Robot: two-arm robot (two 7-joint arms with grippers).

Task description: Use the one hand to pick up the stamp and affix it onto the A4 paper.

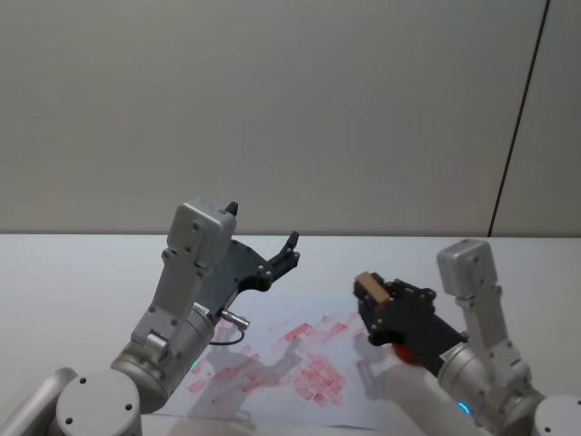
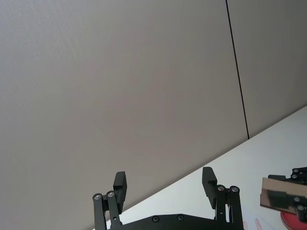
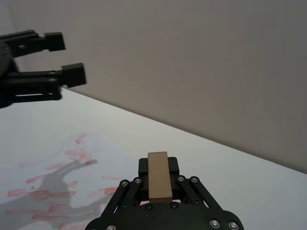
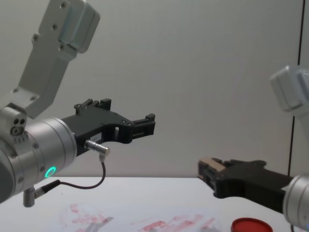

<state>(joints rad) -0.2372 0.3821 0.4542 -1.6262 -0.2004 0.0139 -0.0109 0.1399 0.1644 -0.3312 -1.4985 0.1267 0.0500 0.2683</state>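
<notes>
One white A4 paper [image 1: 272,368] smeared with red stamp marks lies flat on the white tabletop [image 1: 73,272], nearest the robot. One round red ink pad [image 4: 250,225] sits just right of it. Above the pad, the black two-fingered right gripper [image 4: 208,175] clamps the single small light-tan wooden stamp [image 3: 159,177], clear of the table. Farther out, the black left gripper [image 2: 165,187] hovers above the paper, fingers spread wide.

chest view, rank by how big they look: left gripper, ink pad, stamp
1. left gripper, likely nearer the camera, so it may look enlarged
2. ink pad, cut off by the bottom edge
3. stamp, partly hidden in the right gripper
</notes>
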